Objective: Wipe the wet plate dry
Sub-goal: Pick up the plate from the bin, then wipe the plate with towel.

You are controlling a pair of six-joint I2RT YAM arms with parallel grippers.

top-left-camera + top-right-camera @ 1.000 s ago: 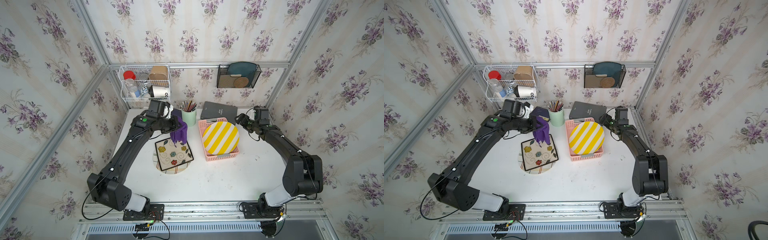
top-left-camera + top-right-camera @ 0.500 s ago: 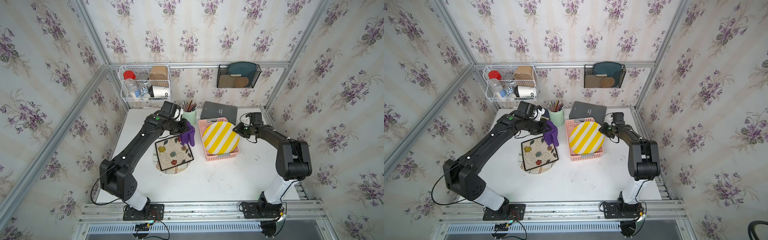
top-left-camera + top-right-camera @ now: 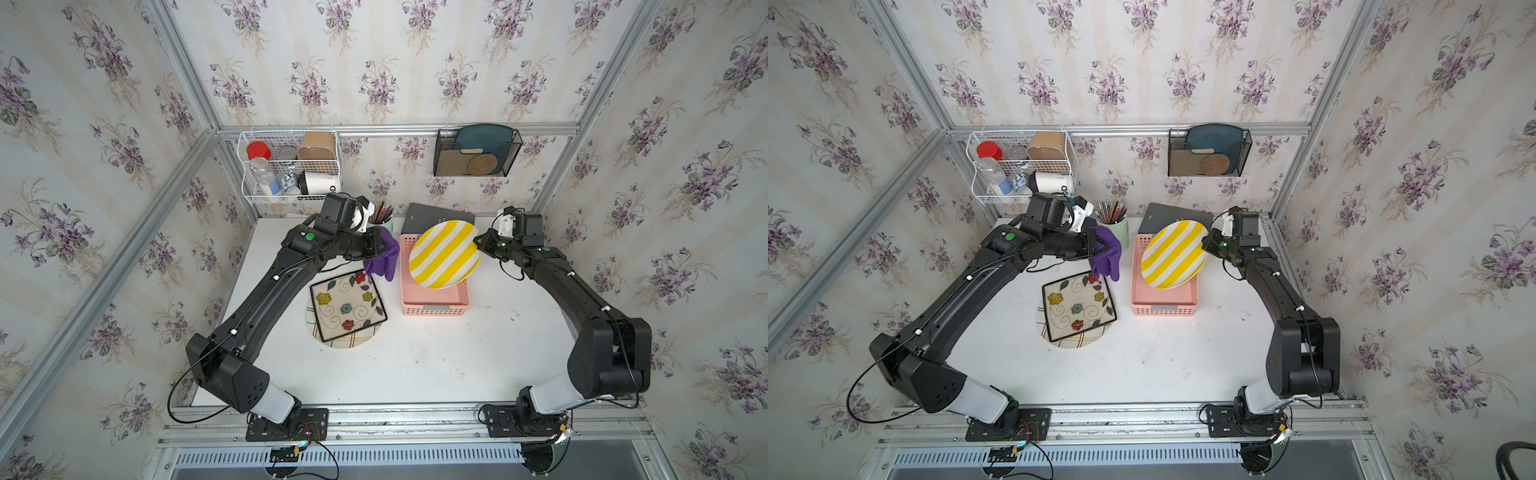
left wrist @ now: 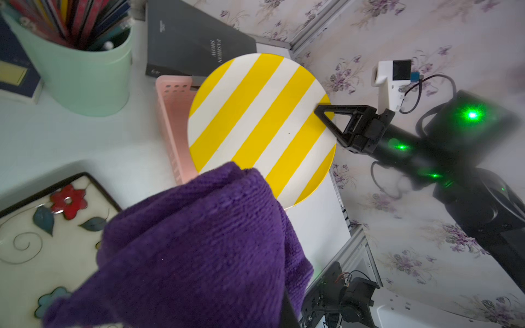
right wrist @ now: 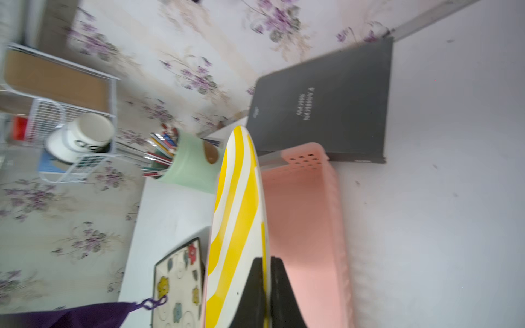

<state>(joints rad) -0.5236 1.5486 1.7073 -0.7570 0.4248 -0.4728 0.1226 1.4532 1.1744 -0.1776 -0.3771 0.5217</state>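
Since a second ago: the right fingers (image 4: 346, 108) have gone from apart to clamped on the rim of the striped plate (image 3: 444, 254), which has come up out of the pink basket (image 3: 434, 309). It now hangs tilted above the basket, right of centre in both top views. The purple cloth (image 3: 384, 255) has swung across from over the floral plate (image 3: 347, 305) to just beside the striped one. My reading: the plate is presented and wiping has not begun, since a top view shows a gap between cloth and plate.

Hard to see: the left fingers (image 3: 373, 246) are buried in cloth, together on it as far as I can judge. The plate's underside is hidden. No droplets are discernible on its face.
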